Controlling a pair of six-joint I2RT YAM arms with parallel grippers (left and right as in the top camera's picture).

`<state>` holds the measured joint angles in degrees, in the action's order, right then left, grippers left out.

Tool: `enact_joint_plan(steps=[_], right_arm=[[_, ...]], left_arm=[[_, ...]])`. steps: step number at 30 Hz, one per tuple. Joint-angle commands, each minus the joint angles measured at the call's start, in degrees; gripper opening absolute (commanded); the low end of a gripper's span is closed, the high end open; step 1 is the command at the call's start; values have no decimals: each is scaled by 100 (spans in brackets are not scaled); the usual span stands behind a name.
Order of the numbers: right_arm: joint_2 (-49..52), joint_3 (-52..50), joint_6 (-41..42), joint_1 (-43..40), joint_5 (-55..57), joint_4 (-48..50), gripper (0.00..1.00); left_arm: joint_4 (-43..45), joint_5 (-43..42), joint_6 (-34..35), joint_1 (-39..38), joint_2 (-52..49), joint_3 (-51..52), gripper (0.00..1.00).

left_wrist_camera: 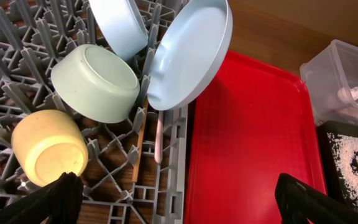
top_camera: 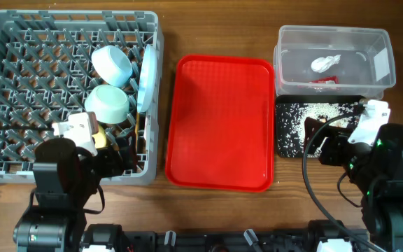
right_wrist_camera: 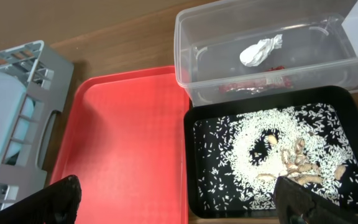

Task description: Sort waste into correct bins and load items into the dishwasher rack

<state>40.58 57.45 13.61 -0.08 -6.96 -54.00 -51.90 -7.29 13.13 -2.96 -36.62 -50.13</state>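
The grey dishwasher rack (top_camera: 19, 84) holds a pale blue bowl (left_wrist_camera: 120, 25), a pale green bowl (left_wrist_camera: 95, 84), an upright blue plate (left_wrist_camera: 188, 59), a yellow cup (left_wrist_camera: 48, 146), a chopstick (left_wrist_camera: 140, 146) and a pink-handled utensil (left_wrist_camera: 159, 140). My left gripper (left_wrist_camera: 179, 205) hangs open over the rack's near right corner, holding nothing. The clear tub (right_wrist_camera: 197, 68) contains a white tissue (right_wrist_camera: 260, 51) and a red-and-white wrapper (right_wrist_camera: 253, 85). Rice grains (right_wrist_camera: 253, 149) and beige scraps (right_wrist_camera: 297, 165) lie in the black tray (right_wrist_camera: 194, 186). My right gripper (right_wrist_camera: 179, 205) is open above that tray.
A bare red serving tray (top_camera: 222, 122) lies between the rack and the bins. Brown tabletop shows around it. Both arm bases stand at the near edge of the table, the right one with a black cable looping beside the black tray.
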Motion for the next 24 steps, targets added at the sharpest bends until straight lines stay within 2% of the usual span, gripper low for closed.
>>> enact_joint_plan(steps=[1,15,24], right_arm=[[59,-70,7,22,140,-4,100],[638,-92,7,22,140,0,100],[131,-98,-15,24,313,-2,100]], left_arm=[[-13,35,-114,-26,17,70,100],[-20,35,-114,-26,20,70,100],[-20,35,-114,-26,20,70,100]])
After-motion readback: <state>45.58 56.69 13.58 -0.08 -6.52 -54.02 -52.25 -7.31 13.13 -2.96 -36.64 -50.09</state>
